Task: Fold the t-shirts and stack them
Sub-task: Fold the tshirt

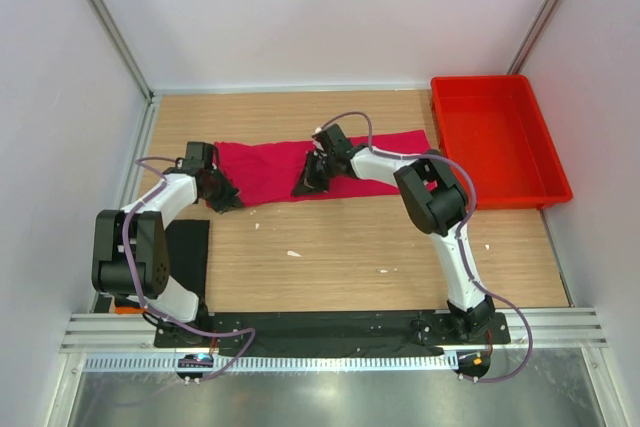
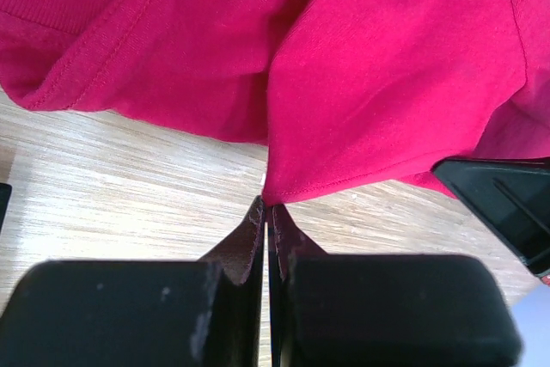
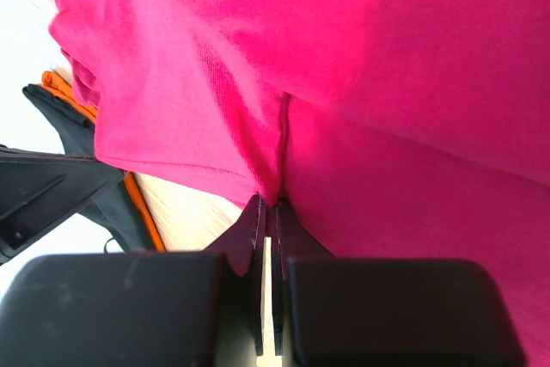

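Note:
The crimson-pink t-shirt [image 1: 270,162] lies stretched in a long band across the far half of the table. My left gripper [image 1: 222,195] is at its near left corner. In the left wrist view the gripper [image 2: 269,205] is shut on the hem corner of the shirt [image 2: 387,66]. My right gripper [image 1: 315,175] is at the middle of the shirt's near edge. In the right wrist view the gripper [image 3: 271,204] is shut on a pinched fold of the shirt [image 3: 387,83]. The black t-shirt [image 1: 188,247] lies flat at the near left, partly behind my left arm.
A red plastic tray [image 1: 540,187] stands at the far right of the table. White walls and metal posts close in the table on three sides. A few small white specks [image 1: 293,253] lie on the wood in front of the shirt.

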`<state>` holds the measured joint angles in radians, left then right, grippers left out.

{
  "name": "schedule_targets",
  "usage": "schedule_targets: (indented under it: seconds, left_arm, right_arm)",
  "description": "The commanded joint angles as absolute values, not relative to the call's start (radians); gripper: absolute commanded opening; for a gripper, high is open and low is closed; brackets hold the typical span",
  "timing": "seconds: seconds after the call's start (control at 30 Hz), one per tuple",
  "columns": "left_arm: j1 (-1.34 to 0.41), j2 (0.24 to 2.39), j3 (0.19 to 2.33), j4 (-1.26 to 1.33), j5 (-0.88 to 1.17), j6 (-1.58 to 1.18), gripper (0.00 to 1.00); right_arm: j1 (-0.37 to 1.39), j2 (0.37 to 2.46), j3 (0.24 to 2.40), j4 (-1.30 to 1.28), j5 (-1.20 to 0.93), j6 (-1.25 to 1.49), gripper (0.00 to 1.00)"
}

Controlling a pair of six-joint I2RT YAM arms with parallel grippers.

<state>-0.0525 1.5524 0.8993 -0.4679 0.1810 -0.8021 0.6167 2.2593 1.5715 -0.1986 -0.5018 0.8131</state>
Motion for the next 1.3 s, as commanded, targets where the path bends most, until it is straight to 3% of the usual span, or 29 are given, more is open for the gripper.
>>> schedule_targets:
  seconds: [0.0,0.6,1.27]
  left_arm:
    - [-0.052,1.545,0.922,-0.48,0.193,-0.787,0.0]
    - [-0.052,1.574,0.908,-0.486,0.268,-0.792,0.01]
    - [-0.045,1.859,1.344,-0.482,0.256,-0.796,0.03]
  right_arm:
    - [0.595,2.184,1.577,-0.219,-0.521,0.776,0.01]
    - [0.595,2.21,1.597,-0.212,-0.594,0.796,0.01]
    - [0.523,2.364,1.856,-0.227,-0.607,0.902,0.04]
